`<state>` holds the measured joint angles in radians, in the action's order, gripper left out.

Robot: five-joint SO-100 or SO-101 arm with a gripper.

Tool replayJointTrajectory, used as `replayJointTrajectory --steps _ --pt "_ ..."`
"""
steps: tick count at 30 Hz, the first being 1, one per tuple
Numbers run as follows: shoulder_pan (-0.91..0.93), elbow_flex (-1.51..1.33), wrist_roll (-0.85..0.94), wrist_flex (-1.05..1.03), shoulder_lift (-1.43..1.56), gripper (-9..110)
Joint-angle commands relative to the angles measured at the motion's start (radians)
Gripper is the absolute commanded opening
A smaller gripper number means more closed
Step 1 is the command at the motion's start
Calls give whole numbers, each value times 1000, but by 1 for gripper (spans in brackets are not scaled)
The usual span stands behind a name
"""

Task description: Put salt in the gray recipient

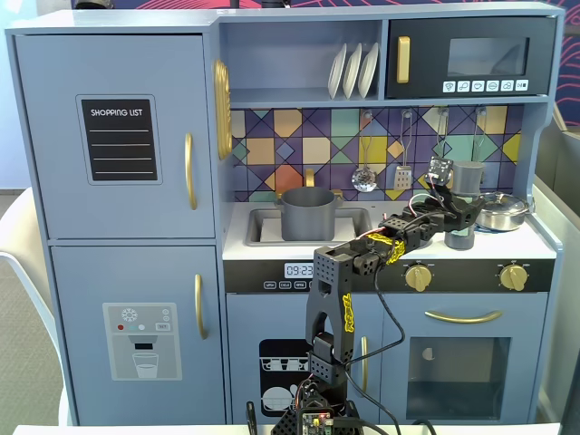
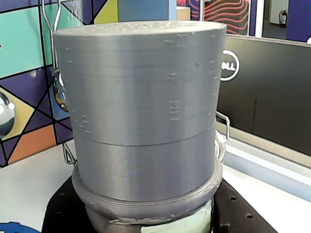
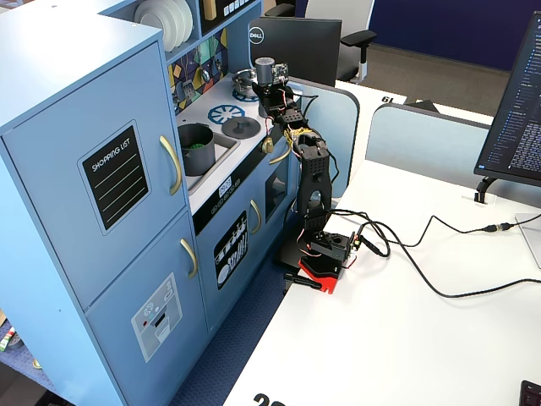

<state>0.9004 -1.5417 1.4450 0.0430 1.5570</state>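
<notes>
Gray salt shaker (image 2: 141, 121) between fingers (image 1: 460, 237)

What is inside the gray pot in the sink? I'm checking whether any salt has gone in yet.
In a fixed view the gray pot shows something dark green inside. The other fixed view sees only its wall, so any salt cannot be confirmed.

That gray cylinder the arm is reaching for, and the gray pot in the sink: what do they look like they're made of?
The gray cylinder looks like 3D-printed plastic: matte, with fine horizontal layer lines and small surface blemishes in the wrist view. The gray pot in the sink is a flat, even gray with no shine, so painted wood or plastic seems likely; the views are too distant to settle it.
</notes>
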Motion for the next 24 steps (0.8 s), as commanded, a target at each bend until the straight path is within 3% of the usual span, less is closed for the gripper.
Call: replayJointTrajectory --steps 1,6,15,20,24 --pt "9 3 23 40 12 0" --pt "17 -17 25 35 21 2" --pt "40 -63 -20 40 60 37" --pt "60 -130 -15 51 109 51" --pt "77 -215 0 23 215 50"
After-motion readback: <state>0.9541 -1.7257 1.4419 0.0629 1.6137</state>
